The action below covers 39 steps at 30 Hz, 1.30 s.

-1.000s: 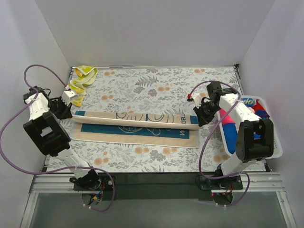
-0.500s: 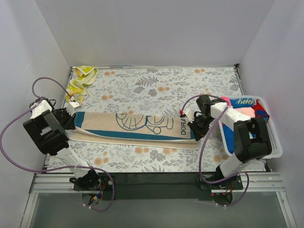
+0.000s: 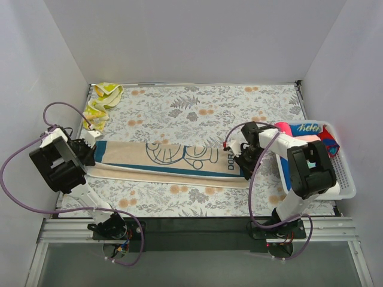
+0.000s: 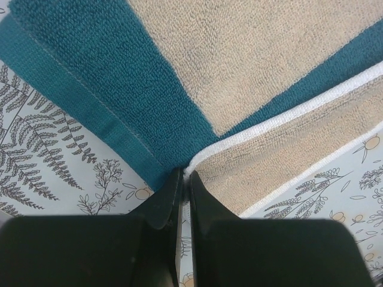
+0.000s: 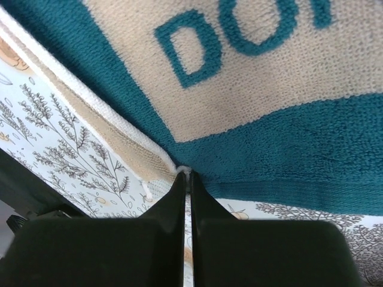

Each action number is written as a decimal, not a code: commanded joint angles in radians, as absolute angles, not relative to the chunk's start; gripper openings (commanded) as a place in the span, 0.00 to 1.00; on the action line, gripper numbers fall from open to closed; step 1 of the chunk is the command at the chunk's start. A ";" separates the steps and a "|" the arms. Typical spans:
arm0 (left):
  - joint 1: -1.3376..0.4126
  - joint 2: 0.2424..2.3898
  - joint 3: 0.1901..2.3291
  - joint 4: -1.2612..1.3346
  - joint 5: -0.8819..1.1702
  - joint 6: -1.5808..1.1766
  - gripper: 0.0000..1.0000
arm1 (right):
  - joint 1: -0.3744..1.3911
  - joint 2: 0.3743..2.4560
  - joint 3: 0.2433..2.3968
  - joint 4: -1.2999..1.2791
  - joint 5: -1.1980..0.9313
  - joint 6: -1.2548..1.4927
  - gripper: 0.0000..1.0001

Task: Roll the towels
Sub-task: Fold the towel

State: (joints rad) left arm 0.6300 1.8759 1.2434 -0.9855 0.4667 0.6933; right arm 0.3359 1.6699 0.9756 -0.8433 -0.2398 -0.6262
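The tan towel [image 3: 167, 158] lies flat on the floral bench [image 3: 197, 107], stretched out leftward from the white basket [image 3: 346, 182], with its right end just beside the basket's left wall. It is folded lengthwise: the blue-bordered printed layer sits on top and a plain tan strip with a white hem shows along the near edge. The right end effector [image 3: 239, 160] is at the end nearest the basket. Its wrist view shows the jaws pressed together on the towel's [image 5: 269, 89] corner, under blue lettering. The left end effector [image 3: 90, 150] is at the end farthest from the basket, likewise clamped tight on the towel's [image 4: 251, 54] folded corner where the white hem meets the blue border. The basket holds a pink towel [image 3: 304, 139], a blue towel [image 3: 285, 169] and a red towel [image 3: 328, 140], packed close together. A crumpled yellow towel [image 3: 99, 104] lies well apart from the basket, at the bench's far-left corner.
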 commanded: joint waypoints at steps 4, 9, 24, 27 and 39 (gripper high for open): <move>0.635 1.835 1.239 -0.977 0.477 0.709 0.00 | 0.273 1.784 1.106 -0.753 -0.087 -0.637 0.01; 0.635 1.835 1.298 -1.018 0.498 0.698 0.00 | 0.267 1.776 1.166 -0.804 -0.107 -0.669 0.01; 0.649 1.775 1.457 -1.207 0.514 0.768 0.00 | 0.265 1.583 1.151 -0.917 -0.124 -0.716 0.01; 0.670 1.770 1.474 -1.235 0.511 0.791 0.00 | 0.267 1.563 1.128 -0.925 -0.124 -0.733 0.01; 0.684 1.750 1.261 -1.145 0.463 0.816 0.00 | 0.267 1.643 1.080 -0.876 -0.156 -0.703 0.01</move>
State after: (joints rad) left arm 0.6724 1.7901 1.3006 -1.2243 0.5102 0.7959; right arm 0.2749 1.6207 1.0897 -0.8646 -0.1738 -0.7040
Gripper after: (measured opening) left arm 0.028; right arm 0.015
